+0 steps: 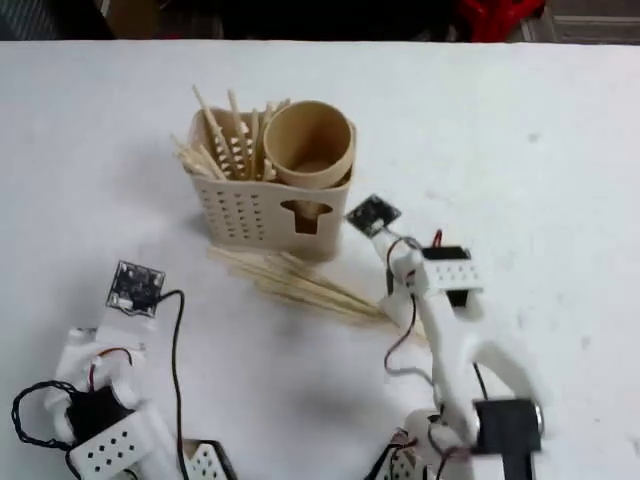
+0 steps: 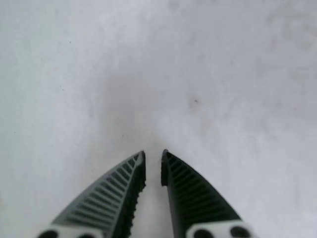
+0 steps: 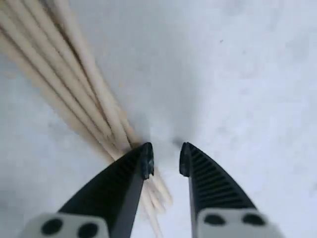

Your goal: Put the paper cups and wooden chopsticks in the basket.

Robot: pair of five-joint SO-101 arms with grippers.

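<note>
Standing near mid-table [image 1: 540, 150], the basket [image 1: 262, 212] holds a nested stack of paper cups [image 1: 308, 145], upright in the corner on the right arm's side. A cluster of chopsticks [image 1: 222, 142] stands on end in the other half, leaning at mixed angles, tips above the rim.

A second bundle of loose chopsticks [image 1: 300, 283] lies flat on the table just in front of the basket. It runs slantwise from the basket's base toward the right arm [image 1: 452, 330].

Right wrist view: right gripper [image 3: 165, 158] is low over the table at the near end of this bundle [image 3: 69, 69]. Fingers are apart, with a modest gap showing bare table. The sticks' ends pass under and beside one fingertip [image 3: 143, 158]; whether it touches them cannot be told. The other finger sits over bare table, apart from the sticks.

Left arm [image 1: 100, 425] is folded back at the near table edge, well apart from the basket and both chopstick groups. Left wrist view: left gripper [image 2: 153, 166] is above plain table. Its fingers are almost together, with a thin slit between the tips.
</note>
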